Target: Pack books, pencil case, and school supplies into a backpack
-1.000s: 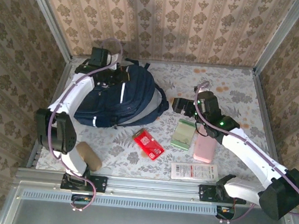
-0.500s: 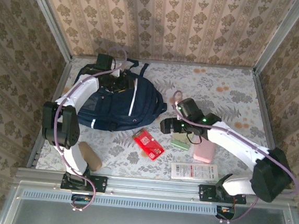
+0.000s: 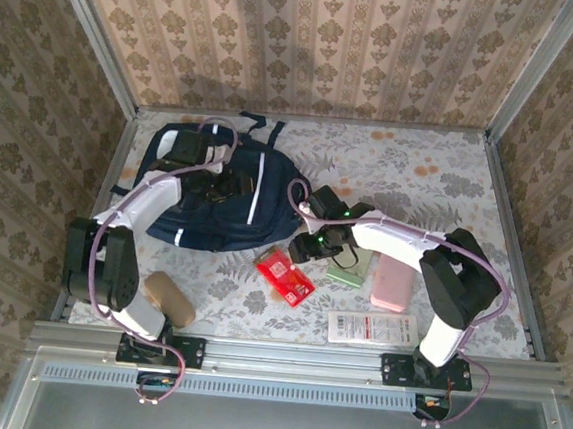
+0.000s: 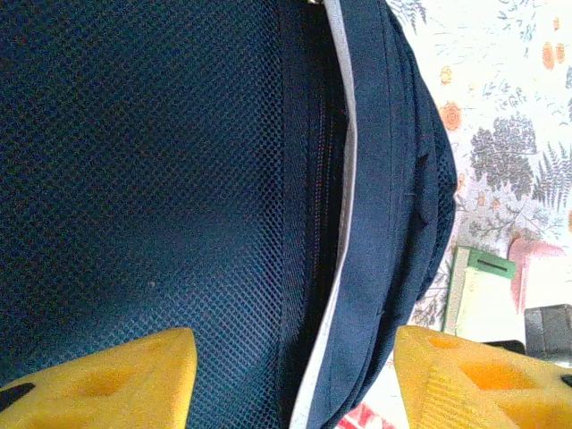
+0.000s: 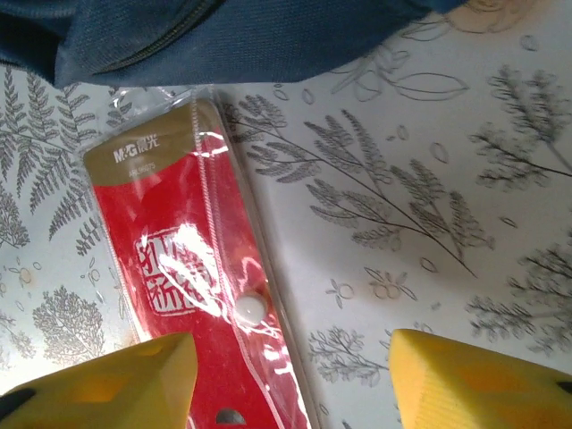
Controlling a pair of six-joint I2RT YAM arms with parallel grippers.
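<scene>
Tan pouch (image 3: 167,298): near-left corner of the table (image 3: 439,188), well apart from the rest; lying loose.
Backpack (image 3: 267,208): far left, lying flat; a zip line runs along its side in the left wrist view, but whether it is undone cannot be told.
Left gripper (image 4: 290,380): over the backpack's mesh panel, fingers spread wide with nothing clamped between them.
Red packet (image 5: 179,268): just near of the backpack's right edge, flat on the table in its clear sleeve.
Right gripper (image 5: 290,375): at the right side of the red packet's far half, fingers parted — one over the packet, the other over bare table; not gripping it.
Pale green packet (image 3: 350,270): just right of the right gripper, flat on the table.
Long white packet (image 3: 372,328): near edge, right of centre; untouched.
Pink case (image 3: 393,284): beside the green packet on its right, flat.
Progress: early for the small items — three packets, the pink case and the tan pouch all lie outside the backpack; what is already inside it cannot be told.
Step in hand: probably the pick of the red packet, the left arm tending the backpack.
</scene>
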